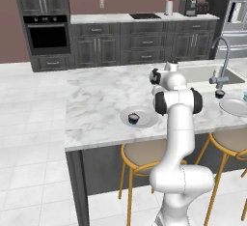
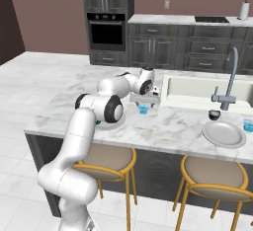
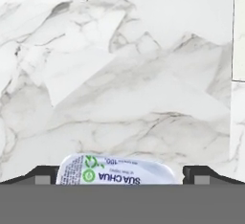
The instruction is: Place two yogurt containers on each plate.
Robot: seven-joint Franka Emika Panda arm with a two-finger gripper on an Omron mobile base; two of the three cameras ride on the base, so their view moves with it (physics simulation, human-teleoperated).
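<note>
A light blue yogurt cup [image 2: 144,108] stands on the marble island counter [image 2: 168,121] just left of the sink [image 2: 197,91], its printed foil lid between the two wide-open fingertips [image 3: 45,175]; the gripper [image 2: 145,101] hangs right over it, and whether the fingers touch it cannot be told. A dark cup [image 1: 133,119] sits on the plate [image 1: 144,113] further left of the sink. In front of the sink lie a second plate [image 2: 224,134], with a dark cup [image 2: 214,114] by the faucet [image 2: 228,82] and a blue cup [image 2: 248,124] beside it
</note>
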